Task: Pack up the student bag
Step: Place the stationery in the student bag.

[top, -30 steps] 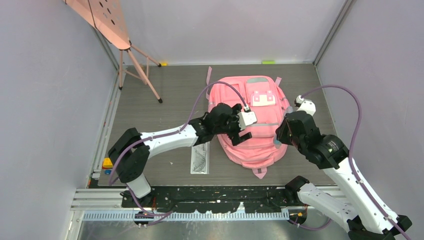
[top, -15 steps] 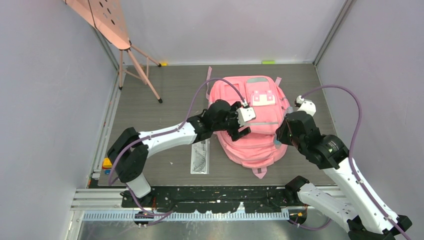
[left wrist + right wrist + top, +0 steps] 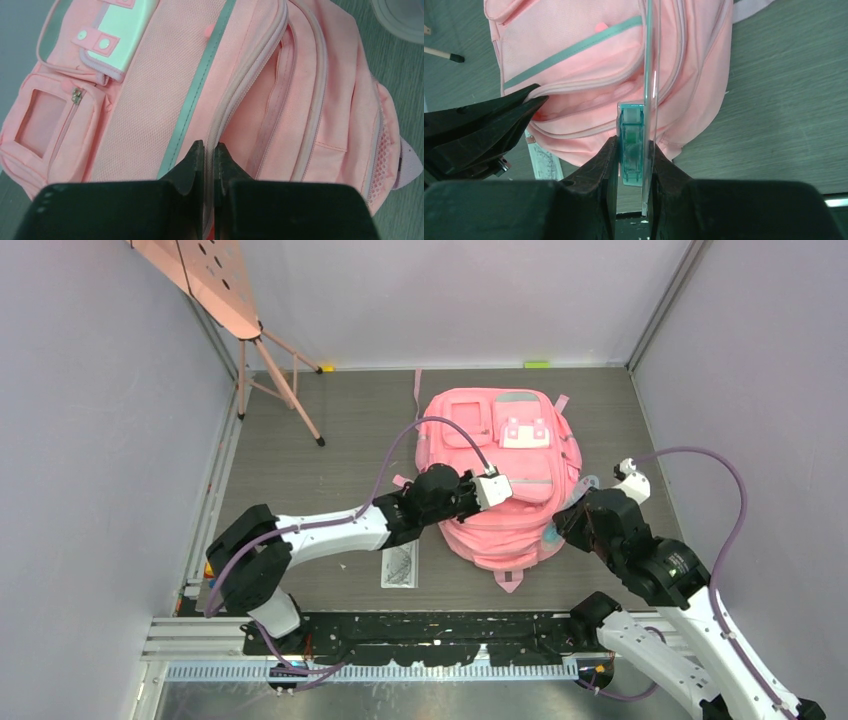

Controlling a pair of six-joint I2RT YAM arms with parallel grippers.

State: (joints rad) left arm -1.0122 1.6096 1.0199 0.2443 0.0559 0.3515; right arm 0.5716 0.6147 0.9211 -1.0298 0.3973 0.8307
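Left claw (image 3: 209, 147), fingers together, pinches the zip edge on the left side of the student bag (image 3: 505, 530); the gaping mouth lies just ahead of it; right claw (image 3: 632, 145), clamped on a teal-and-clear plastic item (image 3: 630, 122), hangs just beside the bag's right edge, likely nearer for the drop, with the mouth to its left; the bag lies flat mid-desk (image 3: 330, 430), long axis running away from the arms; a clear patterned pouch lies left of the bag; pale walls enclose all.
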